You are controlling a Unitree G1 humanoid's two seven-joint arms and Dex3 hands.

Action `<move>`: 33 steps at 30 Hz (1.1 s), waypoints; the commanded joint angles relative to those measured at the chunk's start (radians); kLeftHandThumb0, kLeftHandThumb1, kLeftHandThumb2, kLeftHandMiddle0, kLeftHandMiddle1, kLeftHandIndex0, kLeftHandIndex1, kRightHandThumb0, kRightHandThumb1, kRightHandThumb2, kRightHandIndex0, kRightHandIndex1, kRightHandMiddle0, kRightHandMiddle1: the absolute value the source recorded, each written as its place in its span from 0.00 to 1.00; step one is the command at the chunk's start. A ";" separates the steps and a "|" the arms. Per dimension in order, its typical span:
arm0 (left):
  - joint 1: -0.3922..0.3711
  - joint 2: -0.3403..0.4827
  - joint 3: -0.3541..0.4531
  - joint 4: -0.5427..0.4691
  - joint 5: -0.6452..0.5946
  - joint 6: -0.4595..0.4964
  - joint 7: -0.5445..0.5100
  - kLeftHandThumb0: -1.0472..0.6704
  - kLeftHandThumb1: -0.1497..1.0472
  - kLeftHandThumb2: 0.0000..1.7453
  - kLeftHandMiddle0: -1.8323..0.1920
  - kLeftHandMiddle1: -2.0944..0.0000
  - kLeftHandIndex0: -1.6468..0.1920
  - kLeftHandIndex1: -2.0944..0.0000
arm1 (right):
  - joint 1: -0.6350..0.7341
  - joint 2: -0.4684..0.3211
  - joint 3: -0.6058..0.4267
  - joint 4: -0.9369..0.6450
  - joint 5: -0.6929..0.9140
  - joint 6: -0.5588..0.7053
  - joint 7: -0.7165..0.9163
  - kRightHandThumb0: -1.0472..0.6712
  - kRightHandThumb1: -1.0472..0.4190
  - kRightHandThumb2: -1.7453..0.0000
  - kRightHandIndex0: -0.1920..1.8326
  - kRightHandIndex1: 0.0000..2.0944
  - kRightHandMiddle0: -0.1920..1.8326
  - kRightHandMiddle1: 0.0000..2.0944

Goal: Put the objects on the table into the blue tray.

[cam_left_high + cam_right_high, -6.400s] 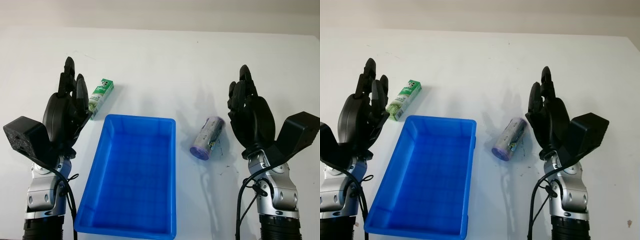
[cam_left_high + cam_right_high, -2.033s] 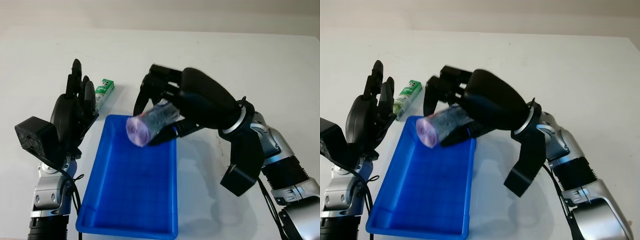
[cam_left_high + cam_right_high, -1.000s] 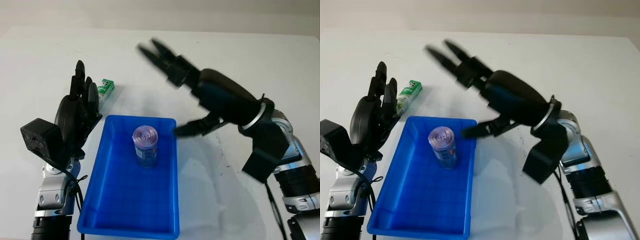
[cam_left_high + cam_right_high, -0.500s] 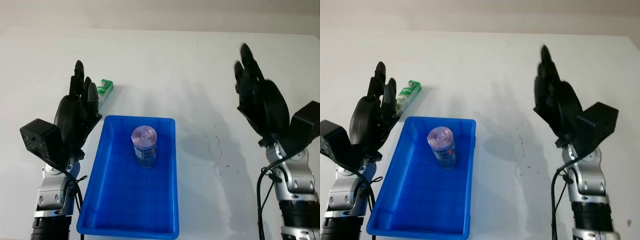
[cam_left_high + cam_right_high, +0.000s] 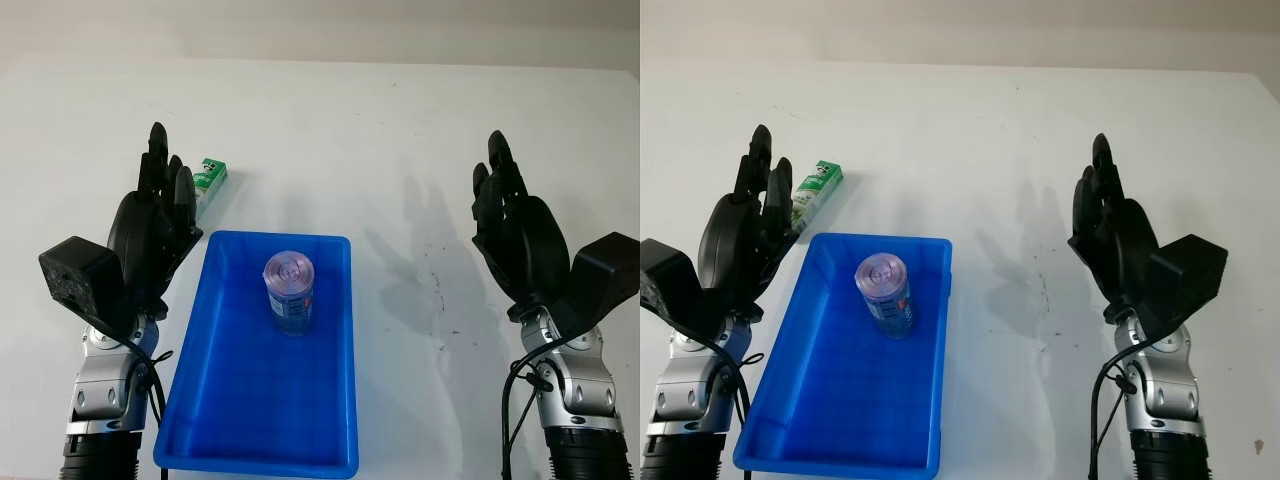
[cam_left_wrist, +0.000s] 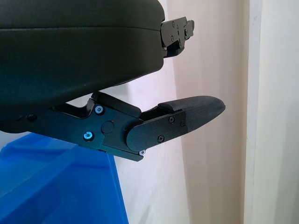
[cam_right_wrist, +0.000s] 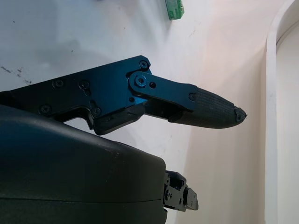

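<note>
One green box [image 5: 207,183] remains outside the blue tray [image 5: 335,400], long axis slanted, just beyond the open, empty left hand [image 5: 152,232]; right hand [image 5: 520,238] open, well apart.

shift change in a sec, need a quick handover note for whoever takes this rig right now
Left hand: open, raised at the left of the blue tray, holding nothing.
Right hand: open, raised over the table's right side, holding nothing.
Done: the purple can stands upright inside the tray, in its far half.
Left: the green box lies on the white table beyond the tray's far left corner, just past the left hand's fingers. That hand looks best placed to take it.
</note>
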 commanded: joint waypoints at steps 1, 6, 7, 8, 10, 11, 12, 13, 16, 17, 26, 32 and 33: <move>-0.002 0.017 0.012 -0.021 0.001 0.007 -0.002 0.20 1.00 0.40 0.97 0.97 0.98 0.97 | 0.010 0.007 -0.006 -0.028 -0.002 0.001 -0.002 0.16 0.00 0.60 0.00 0.00 0.00 0.00; -0.046 0.102 0.056 -0.030 0.004 0.011 -0.029 0.22 1.00 0.39 0.96 0.97 0.97 0.97 | 0.011 0.011 -0.003 -0.040 -0.008 0.007 -0.005 0.15 0.00 0.59 0.00 0.00 0.00 0.00; -0.058 0.119 0.062 -0.032 0.007 0.017 -0.029 0.22 1.00 0.39 0.96 0.97 0.97 0.97 | 0.012 0.012 -0.002 -0.043 -0.008 0.009 -0.005 0.15 0.00 0.59 0.00 0.00 0.00 0.00; -0.072 0.141 0.068 -0.028 0.014 0.012 -0.033 0.22 1.00 0.39 0.96 0.97 0.97 0.97 | 0.012 0.014 -0.002 -0.045 -0.009 0.010 -0.005 0.15 0.00 0.59 0.00 0.00 0.00 0.00; -0.104 0.183 0.082 -0.018 0.012 0.023 -0.046 0.22 1.00 0.39 0.96 0.97 0.96 0.97 | 0.012 0.019 -0.002 -0.047 -0.010 0.008 -0.007 0.15 0.00 0.59 0.00 0.00 0.00 0.00; -0.125 0.199 0.092 -0.012 0.005 0.036 -0.046 0.22 1.00 0.39 0.96 0.97 0.96 0.97 | 0.012 0.021 -0.002 -0.046 -0.011 0.005 -0.007 0.15 0.00 0.59 0.00 0.00 0.00 0.00; -0.156 0.225 0.101 0.007 0.004 0.045 -0.052 0.24 1.00 0.39 0.95 0.97 0.96 0.97 | 0.013 0.023 -0.003 -0.044 -0.013 0.001 -0.007 0.15 0.00 0.59 0.00 0.00 0.00 0.00; -0.185 0.252 0.104 0.024 0.013 0.055 -0.055 0.25 1.00 0.39 0.95 0.97 0.95 0.96 | 0.014 0.025 -0.003 -0.042 -0.015 -0.003 -0.008 0.15 0.00 0.59 0.00 0.00 0.00 0.00; -0.237 0.308 0.102 0.050 0.035 0.084 -0.065 0.24 1.00 0.36 0.93 0.96 0.93 0.96 | 0.017 0.028 -0.003 -0.044 -0.023 -0.001 -0.011 0.15 0.00 0.60 0.00 0.00 0.00 0.00; -0.252 0.326 0.098 0.059 0.041 0.091 -0.075 0.24 1.00 0.36 0.93 0.97 0.93 0.96 | 0.018 0.028 -0.003 -0.046 -0.023 0.001 -0.010 0.15 0.00 0.60 0.00 0.00 0.00 0.00; -0.386 0.373 -0.016 0.111 0.208 0.246 -0.043 0.31 1.00 0.30 0.90 0.97 0.89 0.94 | 0.010 0.036 -0.001 -0.029 -0.023 -0.012 -0.001 0.15 0.00 0.60 0.00 0.00 0.00 0.00; -0.460 0.396 -0.126 0.232 0.335 0.207 -0.058 0.24 1.00 0.22 0.85 0.97 0.82 0.94 | 0.018 0.036 -0.002 -0.045 -0.027 -0.002 -0.003 0.15 0.00 0.60 0.00 0.00 0.00 0.00; -0.478 0.396 -0.136 0.252 0.348 0.219 -0.060 0.23 1.00 0.21 0.85 0.97 0.82 0.94 | 0.020 0.035 -0.004 -0.046 -0.025 -0.004 0.001 0.15 0.00 0.60 0.00 0.00 0.00 0.00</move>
